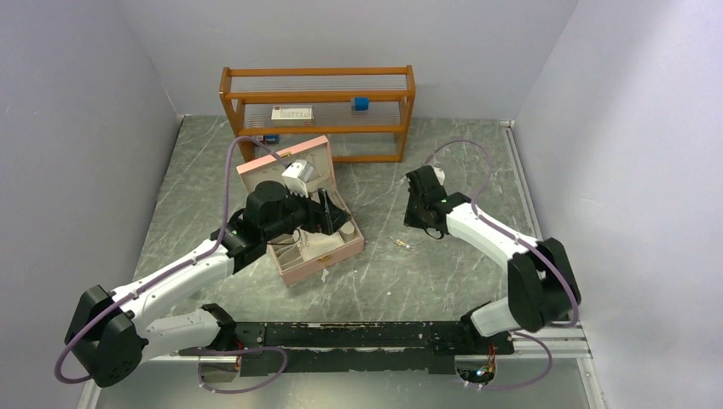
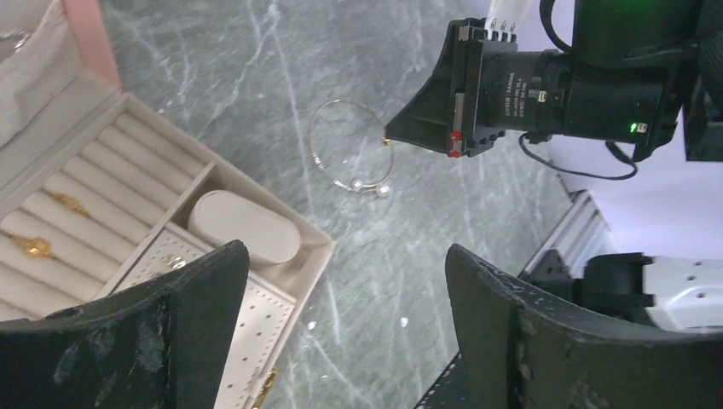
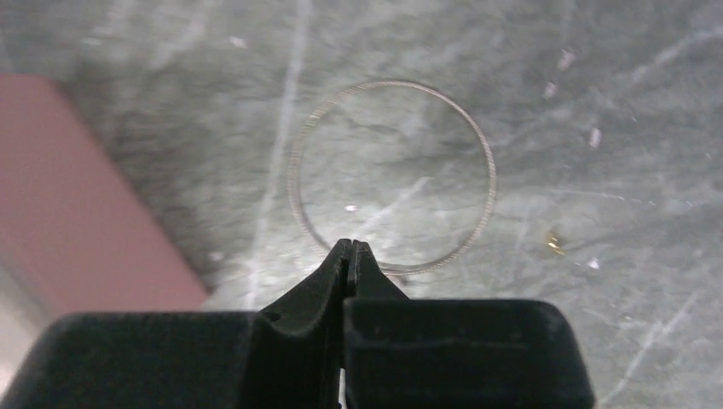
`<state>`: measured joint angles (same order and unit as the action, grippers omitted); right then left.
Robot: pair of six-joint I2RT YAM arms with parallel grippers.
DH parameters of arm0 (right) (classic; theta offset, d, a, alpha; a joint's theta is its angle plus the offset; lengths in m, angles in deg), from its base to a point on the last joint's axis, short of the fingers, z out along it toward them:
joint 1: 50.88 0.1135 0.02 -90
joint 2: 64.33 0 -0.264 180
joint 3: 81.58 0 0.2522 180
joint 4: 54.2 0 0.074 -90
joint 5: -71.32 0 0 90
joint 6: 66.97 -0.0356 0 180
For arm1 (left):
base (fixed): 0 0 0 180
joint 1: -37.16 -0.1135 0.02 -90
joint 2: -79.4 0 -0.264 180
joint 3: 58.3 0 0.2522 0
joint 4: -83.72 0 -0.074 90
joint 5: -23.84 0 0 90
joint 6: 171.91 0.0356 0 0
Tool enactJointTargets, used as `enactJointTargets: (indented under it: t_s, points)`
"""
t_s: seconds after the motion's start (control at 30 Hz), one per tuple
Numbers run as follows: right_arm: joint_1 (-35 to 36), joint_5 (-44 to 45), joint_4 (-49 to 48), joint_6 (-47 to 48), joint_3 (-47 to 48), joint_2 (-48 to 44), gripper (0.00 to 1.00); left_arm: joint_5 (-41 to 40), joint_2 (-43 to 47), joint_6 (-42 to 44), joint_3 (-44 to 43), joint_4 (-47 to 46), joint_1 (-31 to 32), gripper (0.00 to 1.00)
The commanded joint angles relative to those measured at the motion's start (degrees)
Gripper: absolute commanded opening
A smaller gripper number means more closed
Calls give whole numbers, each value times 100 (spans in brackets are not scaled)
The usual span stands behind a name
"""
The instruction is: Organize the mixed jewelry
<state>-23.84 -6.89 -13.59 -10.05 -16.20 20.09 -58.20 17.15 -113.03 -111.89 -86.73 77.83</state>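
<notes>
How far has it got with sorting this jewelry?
Partway. Done: a few gold pieces sit in the ring rolls of the pink box. In hand: nothing; the right tool is shut just above the rim of a thin gold hoop on the table. Left: that hoop and a small gold bit beside it.

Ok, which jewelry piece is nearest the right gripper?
The thin pearl-tipped hoop on the table, its rim at the shut right gripper; the gold pieces sit inside the box.
</notes>
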Motion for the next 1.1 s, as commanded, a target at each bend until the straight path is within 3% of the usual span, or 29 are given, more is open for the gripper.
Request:
enactJointTargets:
  t_s: [0.0, 0.23, 0.47, 0.7, 0.8, 0.9, 1.07]
  points:
    - [-41, -836, -1010, 183, -212, -660, 0, 534, -49, -459, -422, -209, 15, 90]
    - [-41, -2099, -2471, 76, -219, -1414, 0, 1766, -439, -2160, -783, -1534, 11, 94]
    - [-37, -2728, -4037, -98, -302, -2121, 0, 2099, -694, -3498, -1414, -1579, -348, 92]
    - [-41, -3478, -5226, -383, -466, -2508, 0, 3113, -958, -4952, -1476, -2880, -542, 84]
    - [-41, -3760, -5396, -622, -435, -2580, 0, 3268, -907, -5137, -1474, -3201, -595, 80]
    - [-38, -3907, -5658, -912, -527, -2702, 0, 3439, -880, -4888, -1719, -2833, -595, 77]
    - [-41, -4246, -5910, -1255, -583, -2713, 0, 3642, -929, -4951, -1914, -2899, -595, 81]
